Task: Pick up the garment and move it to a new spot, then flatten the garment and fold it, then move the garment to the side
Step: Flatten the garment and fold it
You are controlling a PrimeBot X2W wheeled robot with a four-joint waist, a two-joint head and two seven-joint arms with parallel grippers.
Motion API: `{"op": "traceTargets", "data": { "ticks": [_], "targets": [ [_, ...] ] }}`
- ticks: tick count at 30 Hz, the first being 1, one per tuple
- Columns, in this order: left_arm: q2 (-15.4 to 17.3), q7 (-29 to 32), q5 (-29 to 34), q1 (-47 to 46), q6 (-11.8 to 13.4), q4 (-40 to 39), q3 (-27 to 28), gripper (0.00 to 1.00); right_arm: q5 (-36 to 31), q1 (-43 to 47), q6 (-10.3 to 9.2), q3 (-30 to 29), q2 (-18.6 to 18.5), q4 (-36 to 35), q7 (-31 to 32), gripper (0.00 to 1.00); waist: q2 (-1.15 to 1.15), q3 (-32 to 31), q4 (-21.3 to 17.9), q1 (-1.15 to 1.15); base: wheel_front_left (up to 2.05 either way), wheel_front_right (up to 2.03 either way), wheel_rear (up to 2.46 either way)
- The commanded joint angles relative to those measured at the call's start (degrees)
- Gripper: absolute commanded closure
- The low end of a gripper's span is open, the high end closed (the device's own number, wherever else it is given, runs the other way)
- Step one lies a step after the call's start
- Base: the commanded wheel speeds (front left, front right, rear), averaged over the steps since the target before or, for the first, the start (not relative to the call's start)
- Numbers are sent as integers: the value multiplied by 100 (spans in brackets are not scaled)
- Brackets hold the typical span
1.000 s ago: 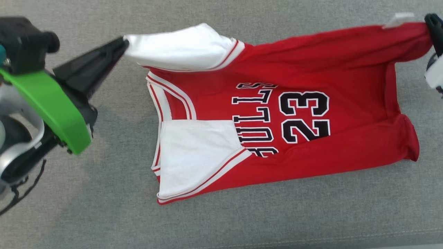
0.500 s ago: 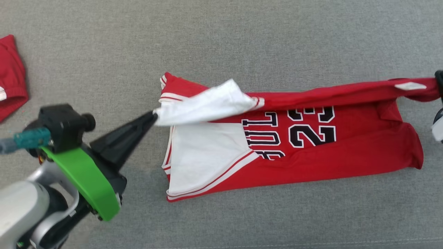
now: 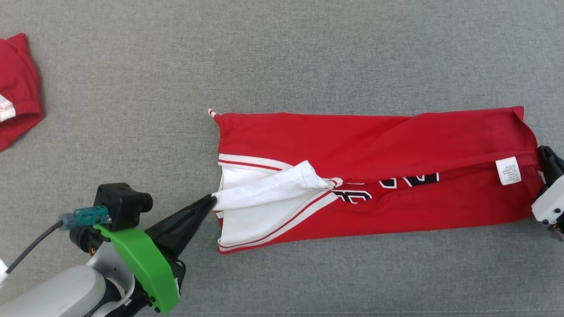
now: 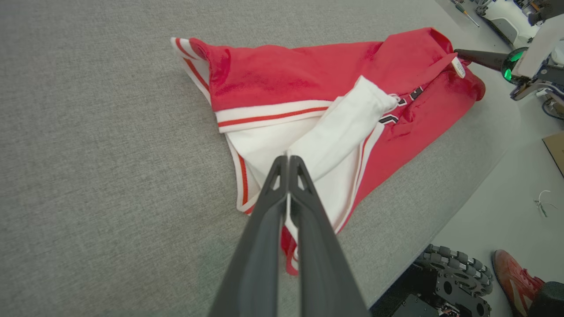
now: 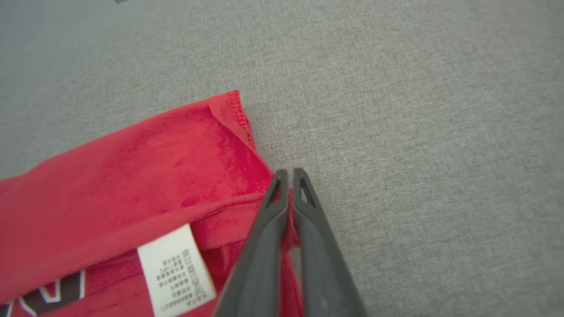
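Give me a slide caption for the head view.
Left gripper and right gripper pinch opposite ends of a red jersey, half folded on the grey surface.

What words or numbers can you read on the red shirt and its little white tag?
No text reads whole.
Black, white-edged lettering on the red jersey: mostly folded under, only scraps of it show, unreadable.
Print on the white tag sewn to the jersey: too small to read.
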Motion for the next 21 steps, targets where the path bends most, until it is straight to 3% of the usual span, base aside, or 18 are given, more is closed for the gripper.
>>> {"op": "traceTargets", "data": {
  "ticks": [1, 2, 3, 4, 5, 6, 7, 8, 13, 18, 21],
  "targets": [
    [-65, -32, -11, 82, -32, 118, -19, 100, 3, 26, -1, -5, 5, 78, -59, 100, 0, 12, 1, 0, 0, 0, 0],
    [-107, -44, -4, 93, -35, 221, -34, 100, 1, 7, -2, 3, 9, 137, -74, 100, 0, 15, 1, 0, 0, 0, 0],
    [-151, -70, -10, 101, -64, 293, -44, 100, -5, -13, -2, 11, 14, 183, -89, 80, 0, 13, -2, 0, 0, 0, 0],
    [-211, -94, -58, 122, -66, 374, -37, 100, -8, -35, -2, 6, 33, 236, -100, 27, 0, 5, -8, 0, 0, 0, 0],
    [-242, -119, -49, 128, -80, 444, -39, 100, -14, -55, -2, 12, 43, 274, -102, 0, 0, -7, -16, 0, 0, 0, 0],
    [-280, -136, -61, 149, -92, 517, -54, 62, -6, -87, -2, 7, 60, 298, -139, 0, 0, -30, -28, 0, 0, 0, 0],
    [-314, -153, -97, 173, -74, 558, -56, 14, 15, -102, -2, 14, 64, 305, -156, 0, 0, -61, -36, 0, 0, 0, 0],
    [-357, -206, -90, 188, -44, 603, -39, 0, 71, -100, -1, 48, 79, 286, -195, 0, 0, -107, -46, 0, 0, 0, 0],
    [-444, -651, -41, 353, 192, 712, 128, 0, 123, 106, -1, 140, 49, 39, -661, 0, 0, -450, -92, 0, 0, 0, 0],
    [-638, -1236, 44, 651, 732, 878, 410, 0, 25, 447, -1, 335, 26, -160, -1481, 0, 0, -889, -103, 0, 0, 0, 0],
    [-800, -1374, 24, 872, 873, 1000, 550, 0, 47, 642, -1, 534, 94, -172, -1980, 0, 0, -1146, -99, 0, 0, 0, 0]
  ]
}}
